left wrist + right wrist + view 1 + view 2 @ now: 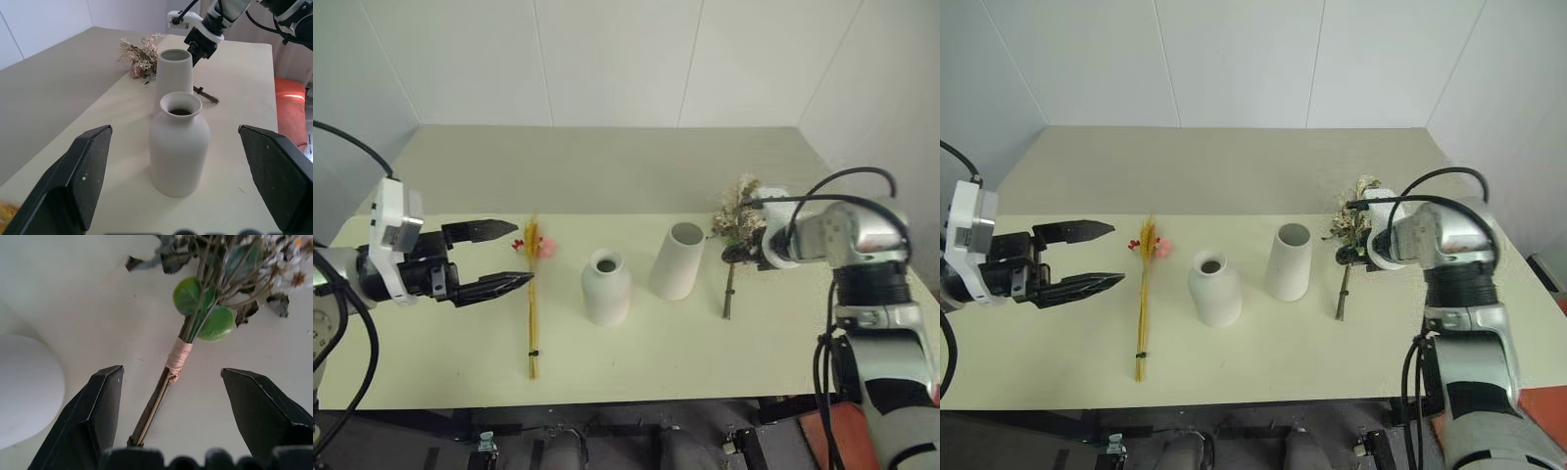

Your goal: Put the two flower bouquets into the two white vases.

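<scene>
The slim bouquet of yellow stalks with pink and red blossoms lies on the table left of the rounded bottle vase. My left gripper hovers open just left of its blossoms, pointing toward the vases. The taller tapered vase stands upright right of the bottle vase. Beyond it lies the bushier bouquet with green leaves, its stem bound with tan tape. My right gripper is open above that stem, one finger on each side, not touching it.
The pale table has free room behind the vases; its front edge runs close below the slim bouquet. White walls close the back and sides. An orange-red object sits off the table's right side.
</scene>
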